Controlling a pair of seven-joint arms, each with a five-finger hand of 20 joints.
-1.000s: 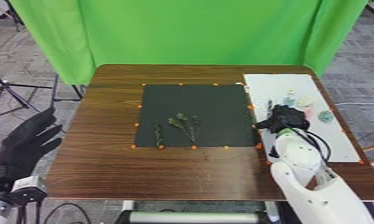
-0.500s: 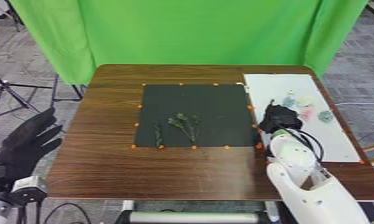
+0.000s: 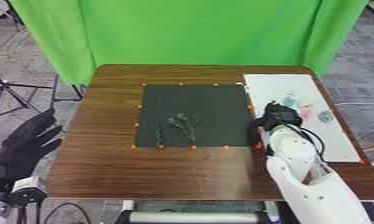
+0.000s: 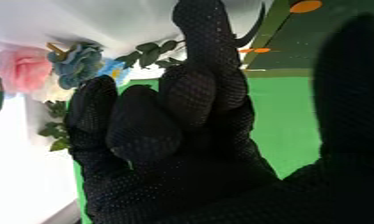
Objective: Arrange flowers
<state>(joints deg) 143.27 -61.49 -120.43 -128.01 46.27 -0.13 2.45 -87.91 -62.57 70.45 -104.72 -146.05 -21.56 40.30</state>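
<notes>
Brown table [image 3: 166,175], right hand [image 3: 279,118] above, thumb apart

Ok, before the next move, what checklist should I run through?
1. Left hand away from the black mat: ok, beside the table, fingers straight.
2. Leafy sprig and narrow sprig lying on the mat: ok.
3. Pink flower on the white board: ok.
4. Right hand over the mat's middle: not ok, near its right edge.
5. Stem secure in the right hand: cannot tell.
</notes>
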